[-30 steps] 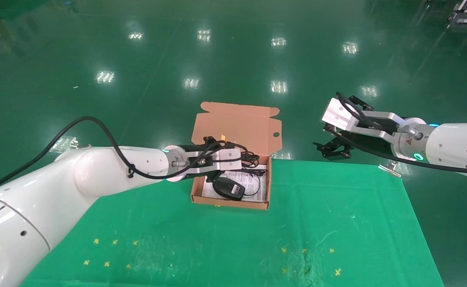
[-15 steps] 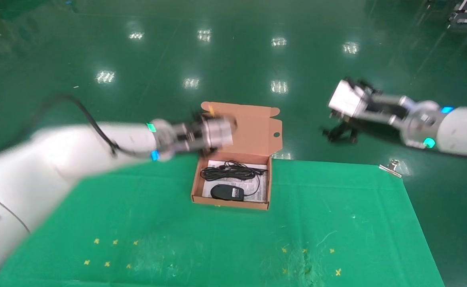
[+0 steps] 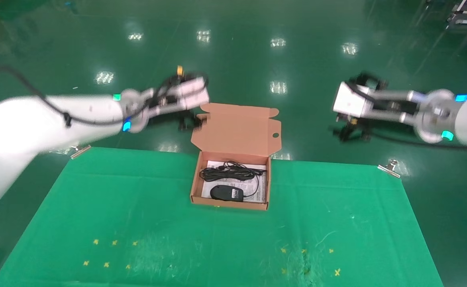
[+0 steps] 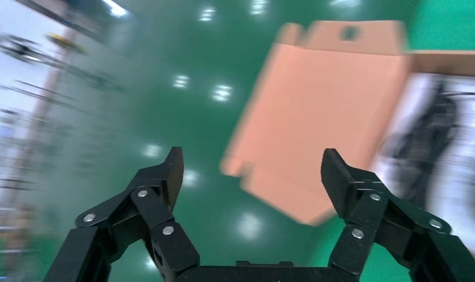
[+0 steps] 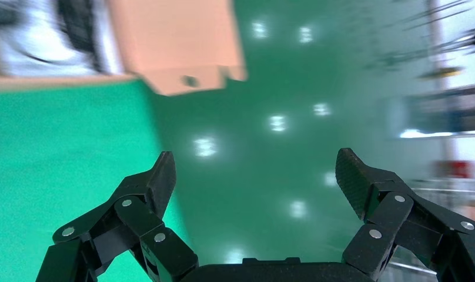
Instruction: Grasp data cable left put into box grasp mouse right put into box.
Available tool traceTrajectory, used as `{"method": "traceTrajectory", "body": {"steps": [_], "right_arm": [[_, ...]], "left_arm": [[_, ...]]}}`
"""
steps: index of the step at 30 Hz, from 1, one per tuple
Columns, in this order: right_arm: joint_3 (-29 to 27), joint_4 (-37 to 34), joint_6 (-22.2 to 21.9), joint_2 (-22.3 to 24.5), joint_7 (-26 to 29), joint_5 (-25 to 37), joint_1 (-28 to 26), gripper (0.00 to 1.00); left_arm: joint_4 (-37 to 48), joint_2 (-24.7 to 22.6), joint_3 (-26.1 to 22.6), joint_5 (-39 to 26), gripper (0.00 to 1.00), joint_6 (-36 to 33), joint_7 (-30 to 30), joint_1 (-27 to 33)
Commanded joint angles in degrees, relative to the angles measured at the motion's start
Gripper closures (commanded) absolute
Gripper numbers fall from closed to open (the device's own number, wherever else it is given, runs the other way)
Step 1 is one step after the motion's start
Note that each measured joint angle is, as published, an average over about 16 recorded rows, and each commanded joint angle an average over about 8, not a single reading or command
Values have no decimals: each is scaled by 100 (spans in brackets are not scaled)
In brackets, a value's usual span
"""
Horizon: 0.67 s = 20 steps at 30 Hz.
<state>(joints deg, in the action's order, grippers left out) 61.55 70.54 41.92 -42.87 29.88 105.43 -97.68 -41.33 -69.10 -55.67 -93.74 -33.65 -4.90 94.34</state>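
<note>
The orange-brown box (image 3: 195, 187) stands open at the back middle of the green cloth, its lid (image 3: 237, 127) tilted back. Inside, on a white printed sheet, the data cable (image 3: 229, 172) lies as a black bundle at the far side. The black mouse (image 3: 226, 193) lies at the near side. My left gripper (image 3: 189, 119) hangs open and empty in the air, up beside the lid's left corner. The left wrist view shows that gripper (image 4: 252, 158) open, with the lid (image 4: 317, 117) beyond it. My right gripper (image 3: 353, 133) is open and empty, off the table's back right; the right wrist view shows it (image 5: 256, 157) over the floor.
The green cloth (image 3: 337, 223) is held by metal clips at its back corners (image 3: 389, 167) (image 3: 80, 150). Small yellow crosses (image 3: 106, 263) mark its front. Shiny green floor lies beyond the table's back edge.
The left gripper let go of the data cable in the box, then rose back and to the left, clear of the box. The right arm lifted a little.
</note>
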Motion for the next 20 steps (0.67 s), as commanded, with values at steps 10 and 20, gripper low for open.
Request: {"method": "traceTrajectory", "body": {"steps": [10,20], "right_arm": [[-921,61,886,159,-386,-1287,731,0],[-1639,109,1576,282,-688,-2289,1301,0]], "left_arm": [[-662,700,814,1065,0,-1069,-120,-673],[-1177,1244,1447,1894,0,-1900,-214,-1196]]}}
